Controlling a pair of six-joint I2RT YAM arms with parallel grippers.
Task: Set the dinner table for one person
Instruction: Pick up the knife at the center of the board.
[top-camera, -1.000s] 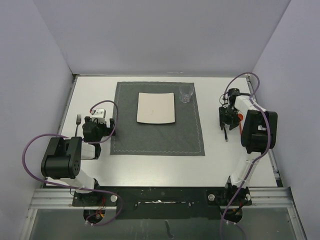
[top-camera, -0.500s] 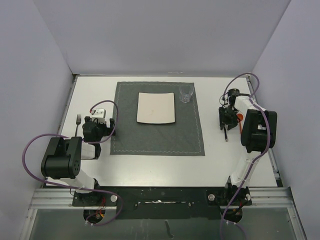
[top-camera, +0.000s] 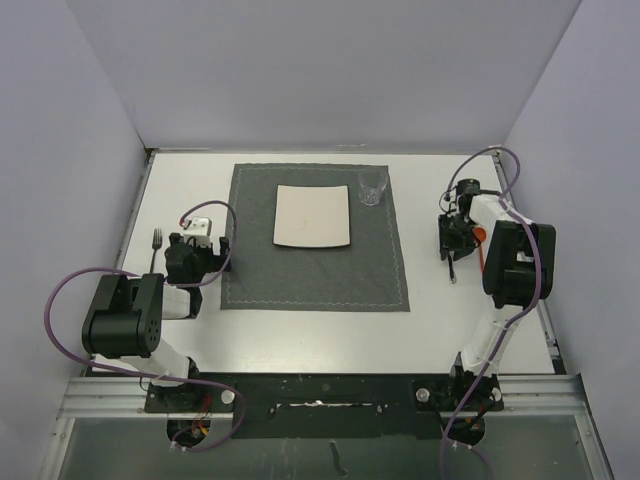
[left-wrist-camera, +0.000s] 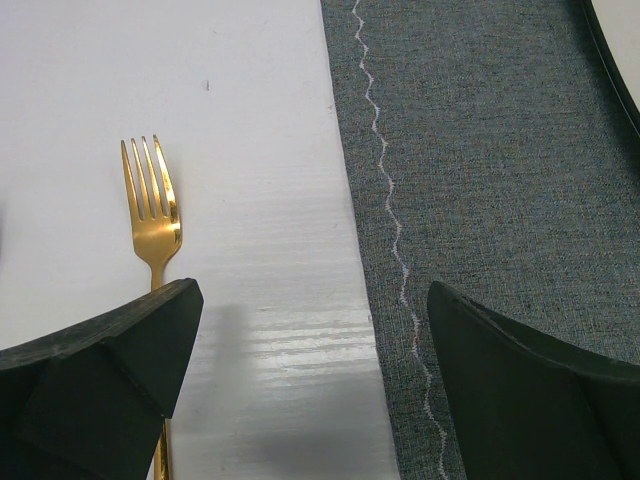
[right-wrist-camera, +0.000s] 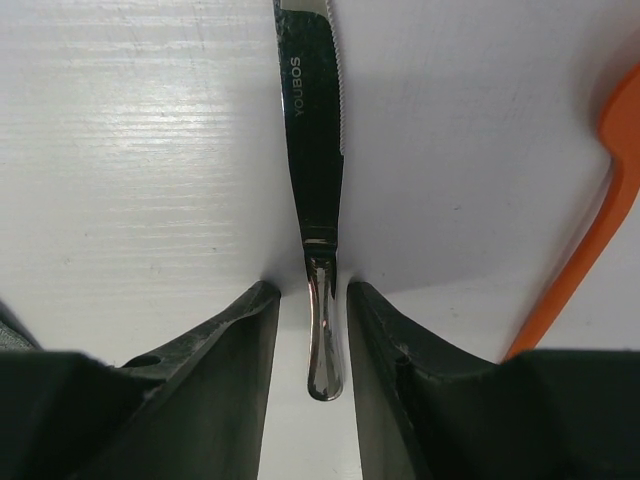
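Dinner table surface (top-camera: 300, 335): knife (right-wrist-camera: 318, 150) lying flat.
Right pincer (right-wrist-camera: 313, 292): apart, astride its handle, seemingly not gripping.
Left pincer (left-wrist-camera: 312, 300): wide apart, beside fork (left-wrist-camera: 152, 210).

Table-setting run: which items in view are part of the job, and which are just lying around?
Job:
- dinner table
- placemat
- plate
- glass
- fork
- knife

Lying about:
- orange strip beside the knife; can't tell what it is
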